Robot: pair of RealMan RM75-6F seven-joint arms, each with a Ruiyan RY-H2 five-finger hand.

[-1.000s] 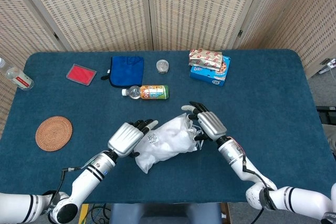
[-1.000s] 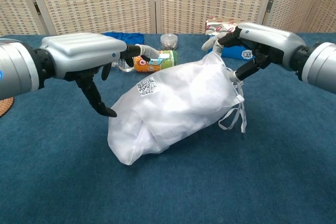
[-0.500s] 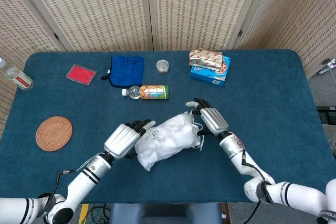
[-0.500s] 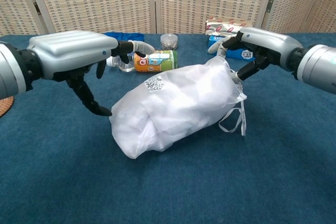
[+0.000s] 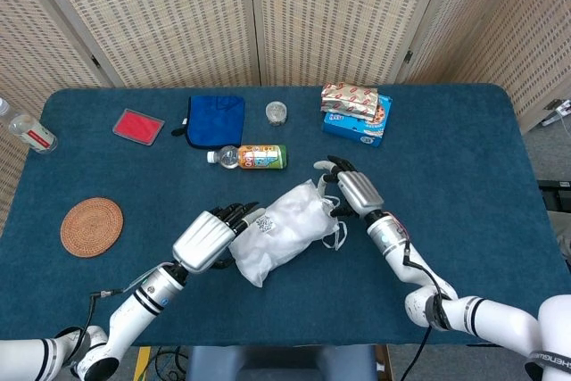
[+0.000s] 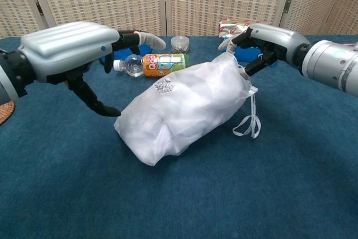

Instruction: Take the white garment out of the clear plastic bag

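We see the right hand pinching the top of the bag on the tabletop; the left hand, fingers spread, holds nothing.

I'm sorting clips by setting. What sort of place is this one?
Probably a staged indoor test area, not a home: a blue-covered table holds unrelated props such as a drink bottle, snack boxes and a coaster, with woven folding screens behind.

The blue-clothed table carries the clear plastic bag near centre, a bottle, blue pouch, red pad, woven coaster at left, and snack boxes at the back, just right of centre.
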